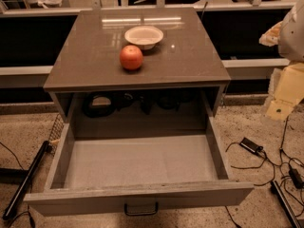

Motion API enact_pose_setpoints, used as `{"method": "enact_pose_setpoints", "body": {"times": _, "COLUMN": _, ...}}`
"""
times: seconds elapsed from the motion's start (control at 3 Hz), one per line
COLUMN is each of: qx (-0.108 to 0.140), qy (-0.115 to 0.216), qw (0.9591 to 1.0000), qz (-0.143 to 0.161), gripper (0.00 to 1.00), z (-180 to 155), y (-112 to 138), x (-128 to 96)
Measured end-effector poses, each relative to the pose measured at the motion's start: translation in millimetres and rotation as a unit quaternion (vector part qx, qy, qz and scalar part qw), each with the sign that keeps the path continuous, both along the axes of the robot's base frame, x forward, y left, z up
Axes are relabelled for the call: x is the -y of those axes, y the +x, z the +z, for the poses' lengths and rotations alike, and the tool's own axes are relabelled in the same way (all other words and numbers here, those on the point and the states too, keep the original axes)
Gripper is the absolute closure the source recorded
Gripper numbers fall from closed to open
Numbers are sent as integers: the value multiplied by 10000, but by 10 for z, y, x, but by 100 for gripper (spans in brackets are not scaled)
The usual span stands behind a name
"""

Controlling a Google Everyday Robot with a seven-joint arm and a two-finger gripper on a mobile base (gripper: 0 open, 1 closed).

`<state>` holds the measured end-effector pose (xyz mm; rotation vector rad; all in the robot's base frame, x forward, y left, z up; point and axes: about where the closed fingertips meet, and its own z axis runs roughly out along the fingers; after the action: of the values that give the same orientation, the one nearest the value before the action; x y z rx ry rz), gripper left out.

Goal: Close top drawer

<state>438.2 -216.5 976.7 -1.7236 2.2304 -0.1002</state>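
Observation:
The top drawer [137, 163] of a grey-brown cabinet is pulled far out toward the camera. Its plain grey inside is bare. Its front panel [71, 204] runs along the bottom of the view, with a small dark bar handle [141, 209] at its centre. My gripper [281, 103] is the pale end of the arm at the right edge. It hangs beside the cabinet's right side, apart from the drawer and well away from the handle.
On the cabinet top [85, 56] stand an orange fruit [131, 57] and a white bowl [144, 36]. Dark objects [99, 103] sit in the cavity behind the drawer. Cables and a small black box [251, 145] lie on the floor right, a black bar [26, 179] left.

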Motion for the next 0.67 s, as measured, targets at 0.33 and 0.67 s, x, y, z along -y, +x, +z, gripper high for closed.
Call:
{"method": "enact_pose_setpoints", "body": {"times": 0.33, "qx": 0, "qy": 0, "qw": 10000, "qz": 0, "gripper": 0, "z": 0, "y": 0, "x": 0}}
{"method": "enact_pose_setpoints", "body": {"times": 0.67, "qx": 52, "qy": -45, "qw": 10000, "qz": -49, "gripper": 0, "z": -161, "y": -20, "x": 33}}
